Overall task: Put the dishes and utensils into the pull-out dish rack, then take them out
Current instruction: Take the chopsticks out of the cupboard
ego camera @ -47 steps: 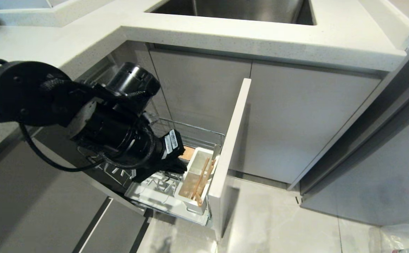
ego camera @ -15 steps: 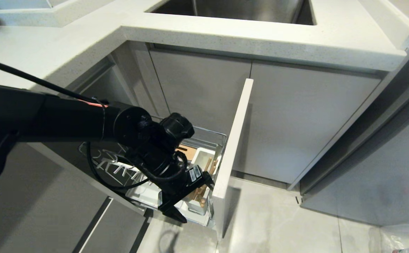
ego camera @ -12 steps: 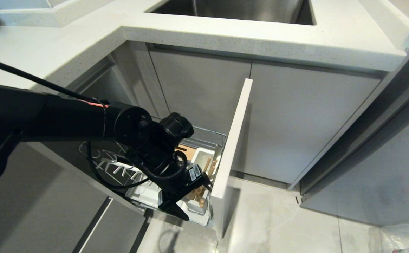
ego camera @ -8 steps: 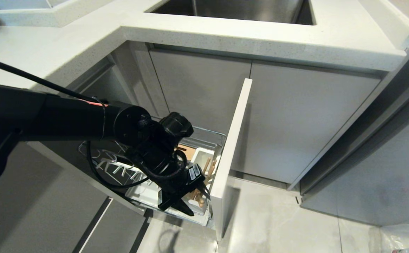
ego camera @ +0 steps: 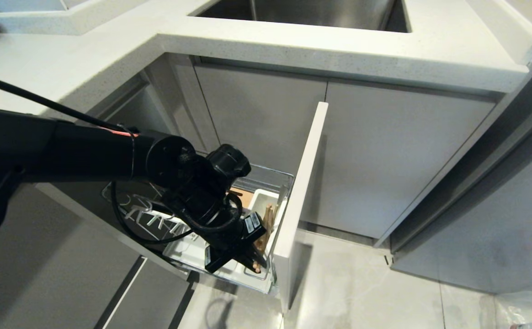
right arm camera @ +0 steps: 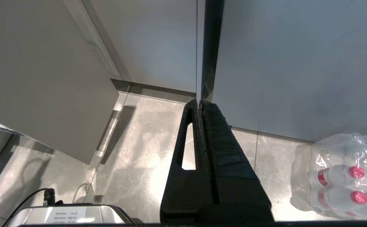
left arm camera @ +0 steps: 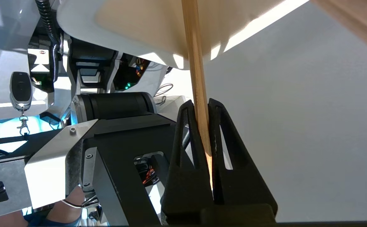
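Chopsticks' lower ends behind left tool

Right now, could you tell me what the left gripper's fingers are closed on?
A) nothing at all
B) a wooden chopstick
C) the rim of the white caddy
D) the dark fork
B: in the left wrist view the left gripper has its fingers pinched on a light wooden chopstick that rises from the white caddy.

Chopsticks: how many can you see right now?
2. Both chopsticks stand in the white utensil caddy of the pull-out rack; the left gripper is clamped on one of them.
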### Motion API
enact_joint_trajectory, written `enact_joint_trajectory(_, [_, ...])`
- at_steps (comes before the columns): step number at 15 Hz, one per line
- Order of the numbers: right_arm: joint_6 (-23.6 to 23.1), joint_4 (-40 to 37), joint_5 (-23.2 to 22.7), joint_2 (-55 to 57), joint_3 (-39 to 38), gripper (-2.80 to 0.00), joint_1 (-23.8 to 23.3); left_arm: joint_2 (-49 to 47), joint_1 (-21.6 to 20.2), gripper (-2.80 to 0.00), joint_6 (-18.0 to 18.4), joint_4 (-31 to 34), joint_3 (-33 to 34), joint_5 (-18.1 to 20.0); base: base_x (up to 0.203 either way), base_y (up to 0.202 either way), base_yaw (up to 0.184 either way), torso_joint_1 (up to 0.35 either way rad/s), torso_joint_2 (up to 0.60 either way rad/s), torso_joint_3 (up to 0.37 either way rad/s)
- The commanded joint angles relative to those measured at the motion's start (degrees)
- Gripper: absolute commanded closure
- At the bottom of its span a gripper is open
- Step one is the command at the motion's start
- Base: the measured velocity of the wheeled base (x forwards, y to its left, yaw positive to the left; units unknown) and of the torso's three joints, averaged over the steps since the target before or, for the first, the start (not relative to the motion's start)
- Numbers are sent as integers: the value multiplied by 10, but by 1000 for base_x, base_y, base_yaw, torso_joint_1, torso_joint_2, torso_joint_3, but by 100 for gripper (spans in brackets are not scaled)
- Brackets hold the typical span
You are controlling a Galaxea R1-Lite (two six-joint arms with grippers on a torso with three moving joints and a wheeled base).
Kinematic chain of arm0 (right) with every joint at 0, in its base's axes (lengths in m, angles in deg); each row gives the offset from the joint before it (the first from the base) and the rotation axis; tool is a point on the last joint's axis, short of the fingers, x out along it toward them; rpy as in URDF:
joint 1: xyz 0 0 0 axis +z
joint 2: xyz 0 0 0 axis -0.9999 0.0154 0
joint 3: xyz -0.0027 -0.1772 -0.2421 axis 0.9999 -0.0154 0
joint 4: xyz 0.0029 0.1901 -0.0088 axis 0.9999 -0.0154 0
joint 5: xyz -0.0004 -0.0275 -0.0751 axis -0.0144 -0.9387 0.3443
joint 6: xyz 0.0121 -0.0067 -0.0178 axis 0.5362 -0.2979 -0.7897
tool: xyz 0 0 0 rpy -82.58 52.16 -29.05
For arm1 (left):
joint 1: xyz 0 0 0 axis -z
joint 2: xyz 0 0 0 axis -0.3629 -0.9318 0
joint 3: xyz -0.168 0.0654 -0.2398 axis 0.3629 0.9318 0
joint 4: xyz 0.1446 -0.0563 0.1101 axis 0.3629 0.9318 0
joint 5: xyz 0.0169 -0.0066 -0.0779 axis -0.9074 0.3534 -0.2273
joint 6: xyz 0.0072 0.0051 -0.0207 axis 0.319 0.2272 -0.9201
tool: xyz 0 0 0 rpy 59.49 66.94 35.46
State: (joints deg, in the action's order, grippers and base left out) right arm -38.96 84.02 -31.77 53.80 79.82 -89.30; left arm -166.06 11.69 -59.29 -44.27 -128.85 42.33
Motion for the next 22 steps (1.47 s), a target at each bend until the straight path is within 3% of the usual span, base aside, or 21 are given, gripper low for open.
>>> enact_joint_trajectory(1, [0,0,0,0,-1,0,0,7,0,0,-4,2,-2,2,0,0,0,0,0,0])
enact_joint_trajectory(5, [0,0,0,0,-1,0,0,42,-4,0,-26,18,-21,2,0,0,0,0,0,0])
enact_joint_trajectory(14, [-1,0,0,0,-1,0,0,122,-13,0,-32,99,-83,-9,0,0,0,0,0,0])
enact_joint_trajectory(22, [0,0,0,0,-1,0,0,162,-13,0,-42,104,-98,-31,0,0,0,0,0,0])
